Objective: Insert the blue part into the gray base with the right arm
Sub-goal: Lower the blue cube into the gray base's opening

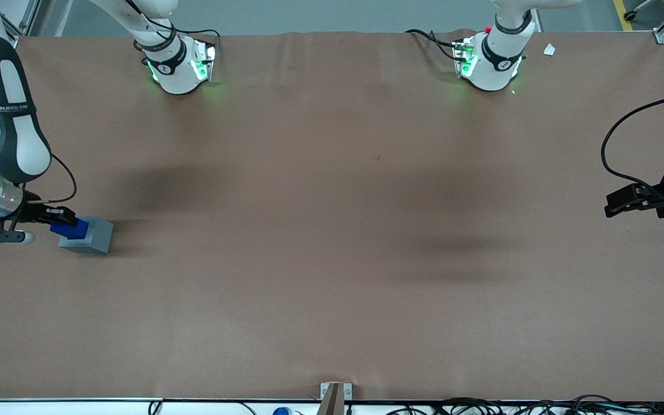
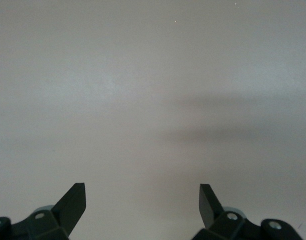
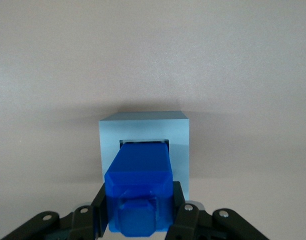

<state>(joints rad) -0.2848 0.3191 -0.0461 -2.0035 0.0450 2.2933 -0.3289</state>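
Note:
The gray base (image 1: 89, 235) stands on the brown table at the working arm's end. The blue part (image 1: 71, 228) rests on top of it, its lower end partly in the square recess. In the right wrist view the blue part (image 3: 139, 187) stands over the gray base (image 3: 143, 131) with its knob facing the camera. My right gripper (image 1: 62, 219) is shut on the blue part, one black finger (image 3: 100, 210) pressed against each of its sides. The right arm (image 1: 3, 127) reaches in from the table's edge.
Brown table cover (image 1: 332, 242) spreads wide toward the parked arm's end. Two arm bases with green lights (image 1: 179, 66) stand at the table edge farthest from the front camera. Cables (image 1: 482, 406) run along the near edge.

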